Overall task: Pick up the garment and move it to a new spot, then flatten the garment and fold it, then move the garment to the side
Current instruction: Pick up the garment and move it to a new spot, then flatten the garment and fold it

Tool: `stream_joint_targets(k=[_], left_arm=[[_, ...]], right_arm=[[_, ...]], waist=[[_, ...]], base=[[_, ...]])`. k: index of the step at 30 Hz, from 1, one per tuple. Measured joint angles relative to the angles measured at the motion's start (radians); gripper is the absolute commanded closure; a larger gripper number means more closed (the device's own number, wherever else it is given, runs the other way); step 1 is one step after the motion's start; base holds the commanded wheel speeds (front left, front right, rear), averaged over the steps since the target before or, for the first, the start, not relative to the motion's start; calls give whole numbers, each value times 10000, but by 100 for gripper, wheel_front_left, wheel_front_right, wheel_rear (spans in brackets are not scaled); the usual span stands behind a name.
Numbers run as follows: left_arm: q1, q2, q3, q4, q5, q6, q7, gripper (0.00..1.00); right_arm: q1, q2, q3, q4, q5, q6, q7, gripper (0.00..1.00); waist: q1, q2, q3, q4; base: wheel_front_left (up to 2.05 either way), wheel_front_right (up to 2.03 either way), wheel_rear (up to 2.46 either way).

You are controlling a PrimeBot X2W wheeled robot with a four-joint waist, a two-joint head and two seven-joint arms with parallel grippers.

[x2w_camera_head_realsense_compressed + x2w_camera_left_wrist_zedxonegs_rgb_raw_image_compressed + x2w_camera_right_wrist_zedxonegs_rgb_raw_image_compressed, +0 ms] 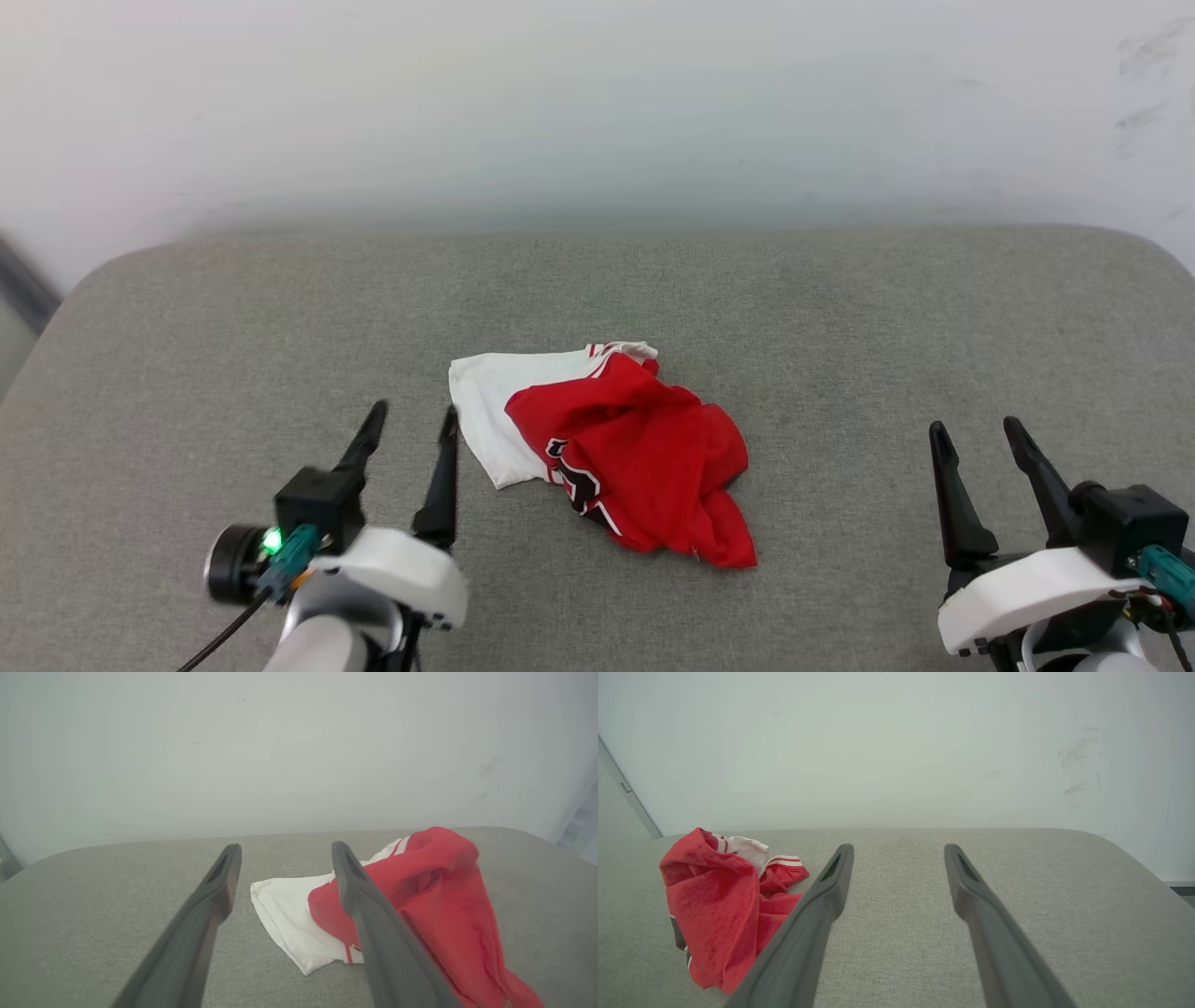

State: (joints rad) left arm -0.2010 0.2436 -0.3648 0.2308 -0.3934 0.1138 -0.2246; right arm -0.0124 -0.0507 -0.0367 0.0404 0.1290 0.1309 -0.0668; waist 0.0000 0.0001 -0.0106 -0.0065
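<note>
In the middle of the pad: the jersey (pixel 635 448) lies in a crumpled heap on the grey pad (pixel 840 327), touching neither gripper.
Behind the pad: a pale wall (pixel 597 112) at twelve o'clock.
Jersey's lay: the red cloth is bunched and humped. A white panel (pixel 485 401) spreads flat toward ten o'clock of the heap, and striped trim (pixel 621 350) pokes out at twelve. A red tail trails to five, and black-and-white lettering (pixel 574 481) sits half buried at seven.
Left gripper (pixel 415 413): fingers spread with nothing between them, at about eight o'clock of the heap. Its inner finger is just beside the white panel's edge.
Right gripper (pixel 976 427): fingers spread and empty, well apart from the jersey at about four o'clock.
Handling: the jersey looks thin, light and limp. It should sag from any pinch and hold no shape. It is probably slick sports cloth, so a shallow bite could slip. It is not fragile.
Where to hold: for lifting, the humped red fold on top gives the fingers bulk to bite. For flattening, traceable edges look better: the white corner at ten o'clock for the left gripper, the red tail at five for the right.
Risk: catching several layers at once would likely keep it bunched.
Stage: the jersey is not yet flattened or folded.
</note>
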Motion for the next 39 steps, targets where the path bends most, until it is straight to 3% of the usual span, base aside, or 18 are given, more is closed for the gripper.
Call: stream_joint_targets(k=[11,22,30,39], left_arm=[[1163,355,322,-529,-171,451,-40,0],[1106,445,291,-729,-301,443,109,0],[-966,368,-303,-796,-548,-566,1478,0],[-3438,368,-1521,201,-1195,-1956,5053,0]], right_arm=[[514,0,-40,-370,-29,0,290,0],[529,0,17,-472,21,0,382,0],[436,0,25,-568,17,0,426,0],[58,0,232,-535,44,0,353,0]], waist=[[0,0,-224,-19],[0,0,-159,-58],[0,0,180,12],[2,0,1034,-190]], base=[[0,0,0],[0,0,0],[0,0,0],[0,0,0]])
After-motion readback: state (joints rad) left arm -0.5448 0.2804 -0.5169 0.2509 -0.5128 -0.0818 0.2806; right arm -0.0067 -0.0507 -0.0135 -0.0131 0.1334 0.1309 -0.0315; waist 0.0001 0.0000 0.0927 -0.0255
